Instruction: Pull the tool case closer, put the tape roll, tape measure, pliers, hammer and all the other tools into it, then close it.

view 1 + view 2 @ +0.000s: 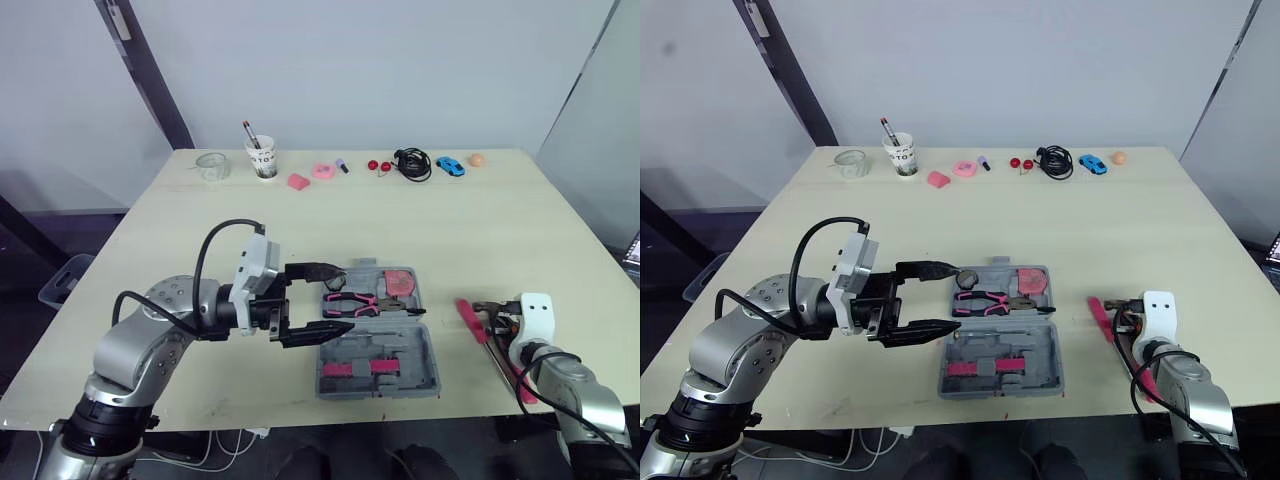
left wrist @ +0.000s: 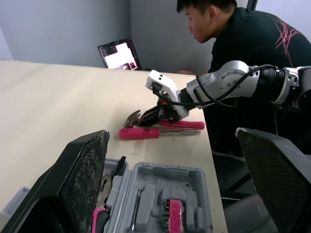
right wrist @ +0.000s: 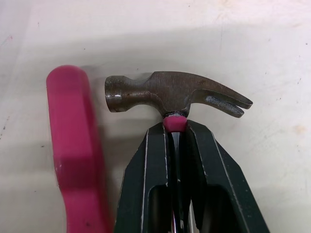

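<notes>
1. The right gripper (image 3: 175,128) is pinched narrow on the hammer (image 3: 170,92), at the neck just under the head. The hold looks thin, so the long handle could make the hammer twist or slip when lifted.
2. The screwdriver (image 3: 73,145) lies just beside the hammer and may be dragged along.
3. The hammer is on the table (image 1: 300,220), right of the case (image 1: 400,345) and apart from it.
4. The left gripper (image 1: 345,298) is spread wide and empty at the case's left edge, where it could obstruct loading.

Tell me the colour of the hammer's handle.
Pink. The hammer shows it best in the right wrist view, below its head.
</notes>
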Action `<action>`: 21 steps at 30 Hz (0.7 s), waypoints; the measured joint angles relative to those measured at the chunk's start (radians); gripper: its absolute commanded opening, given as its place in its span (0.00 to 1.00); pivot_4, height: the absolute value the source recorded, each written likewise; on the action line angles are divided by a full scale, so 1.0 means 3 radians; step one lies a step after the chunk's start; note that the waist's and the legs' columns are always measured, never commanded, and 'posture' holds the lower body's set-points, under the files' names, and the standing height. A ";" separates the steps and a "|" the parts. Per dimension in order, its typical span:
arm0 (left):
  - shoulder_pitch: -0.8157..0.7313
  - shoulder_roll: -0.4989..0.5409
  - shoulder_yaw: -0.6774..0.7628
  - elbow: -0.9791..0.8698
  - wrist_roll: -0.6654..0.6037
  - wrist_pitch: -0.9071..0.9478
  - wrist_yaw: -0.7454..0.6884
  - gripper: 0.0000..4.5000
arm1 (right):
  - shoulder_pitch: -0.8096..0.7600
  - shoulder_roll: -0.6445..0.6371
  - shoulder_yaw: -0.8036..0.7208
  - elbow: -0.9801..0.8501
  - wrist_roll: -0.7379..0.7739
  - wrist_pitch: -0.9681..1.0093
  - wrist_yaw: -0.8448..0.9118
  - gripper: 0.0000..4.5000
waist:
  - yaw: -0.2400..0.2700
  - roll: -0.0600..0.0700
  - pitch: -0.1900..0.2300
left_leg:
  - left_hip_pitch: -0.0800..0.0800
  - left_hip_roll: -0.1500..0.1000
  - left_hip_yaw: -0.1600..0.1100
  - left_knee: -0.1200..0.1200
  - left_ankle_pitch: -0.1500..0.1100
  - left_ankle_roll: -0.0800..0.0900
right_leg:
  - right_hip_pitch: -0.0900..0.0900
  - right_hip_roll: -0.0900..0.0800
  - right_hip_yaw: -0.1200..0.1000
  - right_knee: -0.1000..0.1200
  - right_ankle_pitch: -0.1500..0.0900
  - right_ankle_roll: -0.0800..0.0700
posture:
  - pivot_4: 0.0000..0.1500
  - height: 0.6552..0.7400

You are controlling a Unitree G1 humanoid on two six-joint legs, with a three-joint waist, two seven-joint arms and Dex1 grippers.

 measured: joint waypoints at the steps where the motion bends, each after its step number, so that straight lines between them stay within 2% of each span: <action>1: 0.0000 0.0000 0.0000 0.0000 0.0000 -0.0007 -0.0004 1.00 | -0.0001 -0.0004 -0.0001 0.0006 0.0002 -0.0004 0.0003 0.01 | 0.0000 0.0000 0.0000 | 0.0000 0.0000 0.0000 0.0000 0.0000 0.0000 | 0.0000 0.0000 0.0000 0.0000 0.0000 0.0000 | 1.00 1.00; 5: -0.0001 0.0000 -0.0001 0.0007 0.0001 -0.0022 -0.0034 1.00 | 0.0001 -0.0009 -0.0032 0.0017 0.0013 0.0000 -0.0003 0.40 | 0.0000 0.0000 0.0000 | 0.0000 0.0000 0.0000 0.0000 0.0000 0.0000 | 0.0000 0.0000 0.0000 0.0000 0.0000 0.0000 | 1.00 1.00; 6: -0.0001 0.0000 -0.0001 0.0009 0.0000 -0.0022 -0.0043 1.00 | 0.0004 -0.0015 -0.0046 0.0018 0.0016 0.0002 -0.0003 0.53 | 0.0000 0.0000 0.0000 | 0.0000 0.0000 0.0000 0.0000 0.0000 0.0000 | 0.0000 0.0000 0.0000 0.0000 0.0000 0.0000 | 1.00 1.00; 7: -0.0001 0.0000 -0.0001 0.0010 0.0000 -0.0024 -0.0061 1.00 | 0.0008 -0.0021 -0.0060 0.0018 0.0018 0.0007 -0.0004 0.61 | 0.0000 0.0000 0.0000 | 0.0000 0.0000 0.0000 0.0000 0.0000 0.0000 | 0.0000 0.0000 0.0000 0.0000 0.0000 0.0000 | 1.00 1.00; 8: -0.0001 0.0001 -0.0001 0.0012 0.0000 -0.0026 -0.0076 1.00 | 0.0012 -0.0028 -0.0068 0.0018 0.0022 0.0010 -0.0004 0.72 | 0.0000 0.0000 0.0000 | 0.0000 0.0000 0.0000 0.0000 0.0000 0.0000 | 0.0000 0.0000 0.0000 0.0000 0.0000 0.0000 | 1.00 1.00; 9: 0.0000 0.0001 -0.0001 0.0017 0.0001 -0.0034 -0.0089 1.00 | 0.0019 -0.0030 -0.0080 0.0008 0.0029 0.0020 -0.0004 0.87 | 0.0000 0.0000 0.0000 | 0.0000 0.0000 0.0000 0.0000 0.0000 0.0000 | 0.0000 0.0000 0.0000 0.0000 0.0000 0.0000 | 1.00 1.00; 10: -0.0001 0.0001 -0.0001 0.0026 0.0001 -0.0042 -0.0095 1.00 | 0.0025 -0.0031 -0.0095 0.0004 0.0032 0.0026 -0.0005 0.96 | 0.0000 0.0000 0.0000 | 0.0000 0.0000 0.0000 0.0000 0.0000 0.0000 | 0.0000 0.0000 0.0000 0.0000 0.0000 0.0000 | 1.00 1.00; 13: 0.0006 0.0011 0.0001 0.0060 0.0015 -0.0089 -0.0143 1.00 | 0.0095 -0.0073 -0.0125 -0.0094 0.0056 0.0097 -0.0006 0.99 | 0.0003 0.0001 0.0001 | -0.0001 0.0000 0.0000 -0.0001 0.0000 0.0000 | 0.0000 0.0000 0.0000 0.0000 0.0000 0.0000 | 1.00 1.00; 21: 0.0126 0.0085 0.0035 0.0161 0.0030 -0.0235 -0.0317 1.00 | 0.0396 -0.0660 -0.0399 -0.0749 0.0394 0.0479 0.0484 0.99 | -0.0002 0.0005 0.0004 | 0.0000 0.0000 0.0000 -0.0001 0.0000 0.0000 | 0.0000 0.0000 0.0001 -0.0001 0.0000 0.0000 | 1.00 1.00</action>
